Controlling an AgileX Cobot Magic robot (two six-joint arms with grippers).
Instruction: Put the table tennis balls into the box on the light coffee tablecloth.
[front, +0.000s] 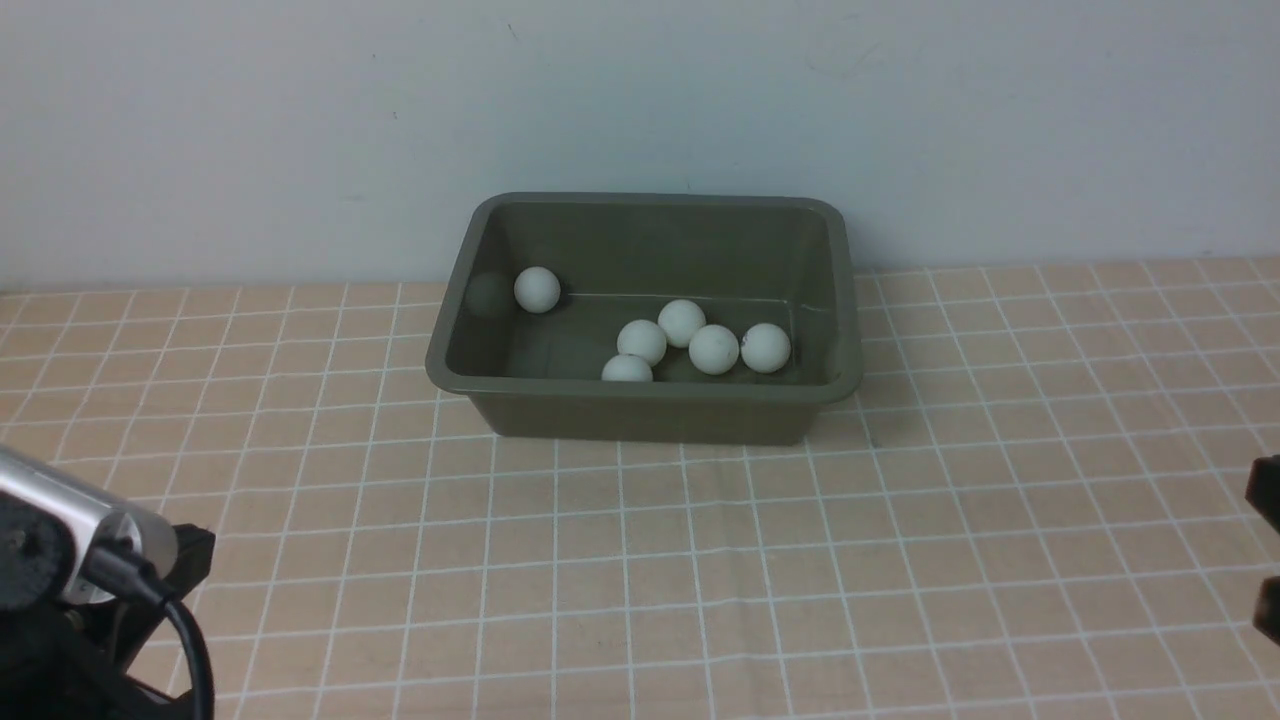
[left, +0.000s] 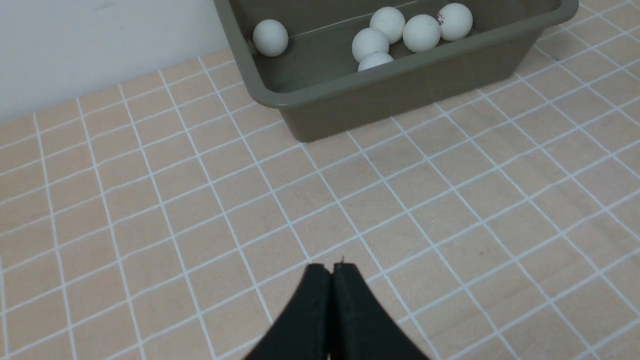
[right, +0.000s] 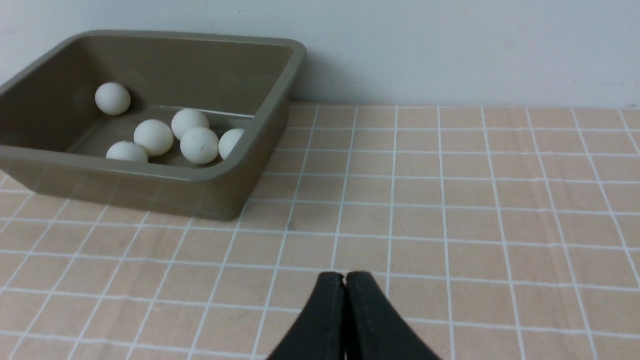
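Pale wall backs the light coffee tablecloth (front: 640, 560), where the box (front: 640, 412) sits at the far edge — six table tennis balls (front: 713, 349) visible inside. Both end effectors, left (left: 332, 267) and right (right: 344, 276), are pinched closed and empty, short of the box — neither looks clearly nearer.

A plain pale wall (front: 300, 130) fills the whole background, matte and greyish-white. It carries a few faint marks and scuffs, and it meets the surface below in one straight horizontal line.
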